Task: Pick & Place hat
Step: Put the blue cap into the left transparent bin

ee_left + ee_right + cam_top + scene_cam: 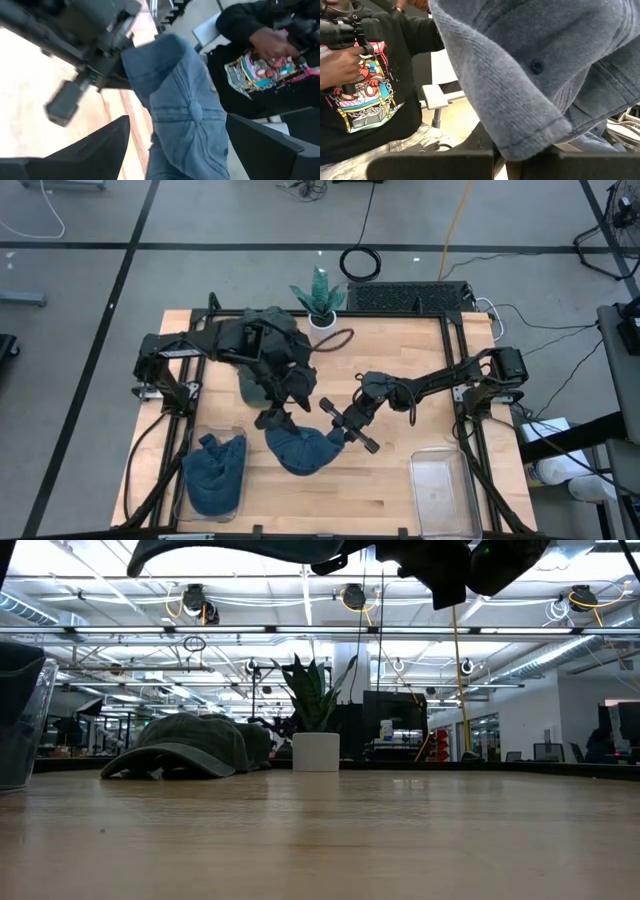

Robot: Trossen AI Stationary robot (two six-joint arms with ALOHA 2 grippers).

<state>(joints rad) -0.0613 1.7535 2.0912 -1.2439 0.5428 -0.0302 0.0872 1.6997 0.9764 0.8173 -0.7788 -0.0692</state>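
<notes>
A blue denim hat [300,450] hangs above the table's near middle, and my right gripper [330,432] is shut on it. In the low view it is a dark shape [230,552] high above the boards. My left gripper [276,418] is open just left of it; in the left wrist view its fingers [100,147] stand on either side of the hat's crown [192,112]. Dark green hats [265,370] lie piled on the table under the left arm. Another blue hat [215,470] lies in the clear bin [238,432] at the near left. My right gripper pinches the hat's stitched edge [532,142] between its two fingers, coming level from the table's right side. The hat is lifted clear of the table, and its crown [535,65] bulges out beyond the fingers. My left gripper: I cannot tell whether its fingers touch the crown.
A potted plant [320,298] stands at the far middle, with a cord loop [335,338] beside it. A clear bin [440,490] sits at the near right. A person in a black printed shirt [260,70] sits beyond the table's near edge.
</notes>
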